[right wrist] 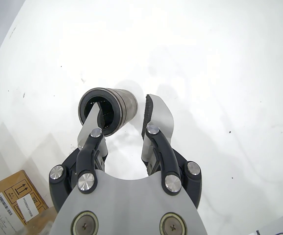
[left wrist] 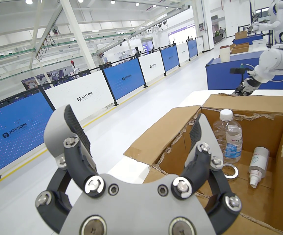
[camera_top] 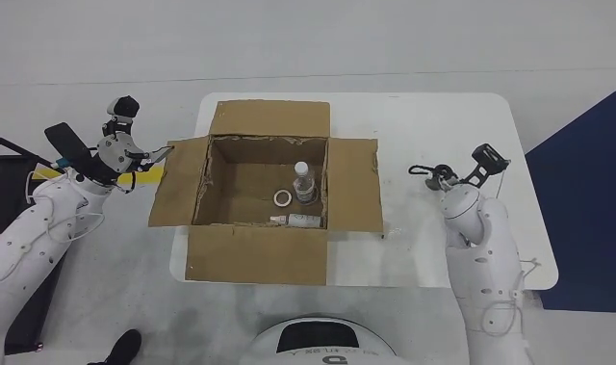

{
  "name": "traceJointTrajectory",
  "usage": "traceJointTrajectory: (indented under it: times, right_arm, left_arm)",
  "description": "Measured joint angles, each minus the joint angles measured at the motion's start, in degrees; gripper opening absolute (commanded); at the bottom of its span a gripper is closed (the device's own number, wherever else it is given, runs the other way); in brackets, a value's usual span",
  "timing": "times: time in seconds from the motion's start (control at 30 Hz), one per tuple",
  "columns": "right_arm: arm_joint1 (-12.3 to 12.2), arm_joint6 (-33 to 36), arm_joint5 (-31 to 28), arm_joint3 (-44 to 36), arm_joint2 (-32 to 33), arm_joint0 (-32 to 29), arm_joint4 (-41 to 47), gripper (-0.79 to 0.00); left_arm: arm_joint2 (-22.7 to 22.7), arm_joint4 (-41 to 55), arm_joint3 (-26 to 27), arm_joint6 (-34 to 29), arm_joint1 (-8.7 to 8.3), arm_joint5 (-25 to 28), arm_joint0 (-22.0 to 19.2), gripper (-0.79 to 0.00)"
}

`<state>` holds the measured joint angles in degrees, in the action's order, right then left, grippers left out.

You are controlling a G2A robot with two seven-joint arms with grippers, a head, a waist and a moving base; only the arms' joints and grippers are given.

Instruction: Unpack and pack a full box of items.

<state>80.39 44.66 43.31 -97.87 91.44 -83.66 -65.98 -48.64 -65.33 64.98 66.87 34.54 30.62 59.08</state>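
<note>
The right gripper (right wrist: 122, 100) hangs with its jaws apart over the worktop (camera_top: 443, 124), one finger threaded into the bore of a metal bearing sleeve (right wrist: 116, 106) and the other standing clear of the sleeve's outer wall. Whether the sleeve rests on the worktop cannot be told. In the top view this gripper (camera_top: 423, 172) sits between the right flap of the cardboard box (camera_top: 258, 254) and the worktop's right edge, nearer the flap, with its forearm running up from the near right corner and white surface open on all sides.

The left gripper (left wrist: 133, 112), jaws wide apart and holding nothing, hovers beyond the worktop's left edge. It is tilted above level and aimed past the box's far left corner, out over the floor, just beside the outer corner of the left flap (camera_top: 162, 153). Its arm stretches in from the left, off the worktop.

The one box stands left of centre with all four flaps folded out, the left flap overhanging the left edge. Three things lie inside:
- one clear water bottle (camera_top: 303, 182) upright;
- one metal ring (camera_top: 282, 198) flat beside it;
- one white spray bottle (camera_top: 304, 221) on its side against the near wall.
</note>
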Motion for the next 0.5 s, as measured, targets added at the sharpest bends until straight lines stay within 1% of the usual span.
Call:
traceJointTrajectory:
  times: [0.07, 0.33, 0.43, 0.5]
  right_arm:
    - [0.06, 0.06, 0.55, -0.53, -0.29, -0.36, -0.08, -0.785]
    - [0.2, -1.06, 1.12, -4.23, -0.03, -2.6, 1.07, -0.785]
    - [0.33, -2.99, 0.8, -6.54, 0.34, -3.86, 2.5, -0.785]
    - [0.55, -5.38, -0.29, -9.04, 0.64, -5.0, 4.96, -0.785]
  left_arm:
    - [0.0, 0.0, 0.0, 0.0, 0.0, 0.0, 0.0, 0.0]
    - [0.0, 0.0, 0.0, 0.0, 0.0, 0.0, 0.0, 0.0]
    - [0.0, 0.0, 0.0, 0.0, 0.0, 0.0, 0.0, 0.0]
    - [0.0, 0.0, 0.0, 0.0, 0.0, 0.0, 0.0, 0.0]
